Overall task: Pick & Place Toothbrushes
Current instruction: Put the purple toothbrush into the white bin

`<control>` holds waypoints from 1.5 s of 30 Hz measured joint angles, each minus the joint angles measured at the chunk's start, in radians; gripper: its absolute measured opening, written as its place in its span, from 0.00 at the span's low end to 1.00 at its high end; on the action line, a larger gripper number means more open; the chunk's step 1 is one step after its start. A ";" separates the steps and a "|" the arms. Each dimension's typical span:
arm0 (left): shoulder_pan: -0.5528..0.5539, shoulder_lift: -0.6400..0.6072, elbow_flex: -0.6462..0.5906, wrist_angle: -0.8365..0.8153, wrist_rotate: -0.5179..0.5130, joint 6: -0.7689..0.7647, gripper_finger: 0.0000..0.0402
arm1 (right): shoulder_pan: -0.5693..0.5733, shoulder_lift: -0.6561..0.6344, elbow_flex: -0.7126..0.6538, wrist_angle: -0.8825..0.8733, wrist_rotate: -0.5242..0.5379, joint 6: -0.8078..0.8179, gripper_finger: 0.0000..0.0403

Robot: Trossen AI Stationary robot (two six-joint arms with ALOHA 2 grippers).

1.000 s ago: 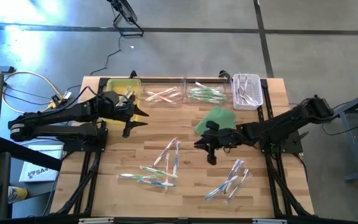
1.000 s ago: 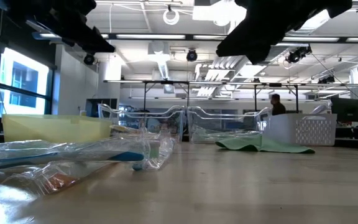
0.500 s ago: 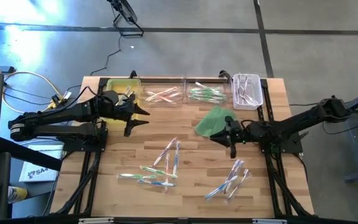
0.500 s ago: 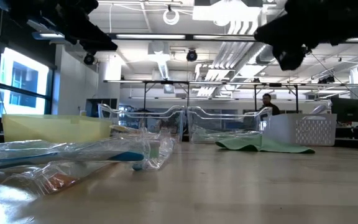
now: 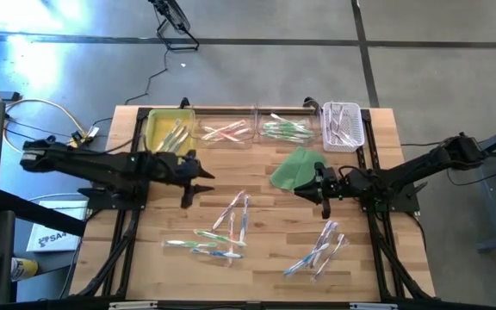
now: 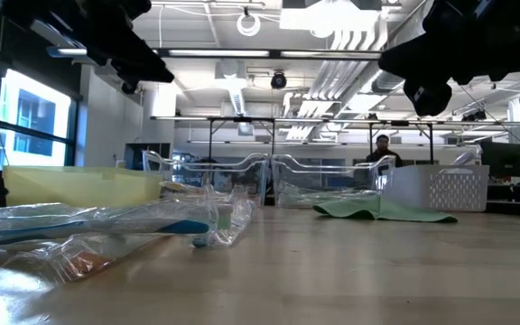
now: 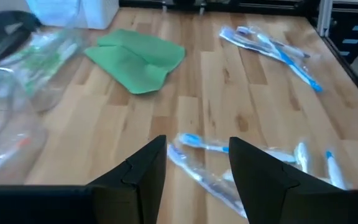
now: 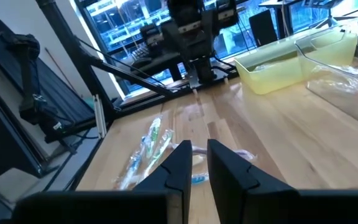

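Wrapped toothbrushes lie flat on the wooden table in two loose groups: left of the middle and near right (image 5: 321, 248). More lie in the far bins. My left gripper (image 5: 203, 176) hovers open over the table's left middle, just short of the left group (image 7: 253, 155), with nothing between its fingers (image 7: 197, 146). My right gripper (image 5: 310, 189) hangs by the near edge of a green cloth (image 5: 298, 165). Its fingers (image 8: 199, 146) stand a narrow slit apart with nothing in it.
Along the far edge stand a yellow bin (image 5: 169, 129), two clear bins (image 5: 226, 131) (image 5: 284, 129) and a white basket (image 5: 343, 125), each with brushes in it. A person (image 6: 382, 149) shows in the room beyond the table.
My left gripper has swung from over the yellow bin toward the near edge and now hangs over the table's left middle, still open. My right gripper has drawn back from mid-table toward the right edge, to beside the green cloth. No toothbrush has moved.
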 joint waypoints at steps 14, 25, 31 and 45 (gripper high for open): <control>-0.114 0.241 0.113 0.018 -0.061 -0.096 0.42 | 0.000 -0.010 0.000 0.015 -0.007 -0.020 0.10; -0.114 0.352 0.161 0.060 -0.077 -0.173 0.42 | 0.000 -0.010 0.000 0.015 -0.005 -0.032 0.10; -0.114 0.430 0.210 0.060 -0.076 -0.158 0.42 | 0.000 -0.010 0.000 0.015 -0.005 -0.031 0.10; -0.130 0.554 0.397 -0.088 -0.063 -0.081 0.42 | 0.000 -0.009 0.000 0.015 -0.045 -0.033 0.10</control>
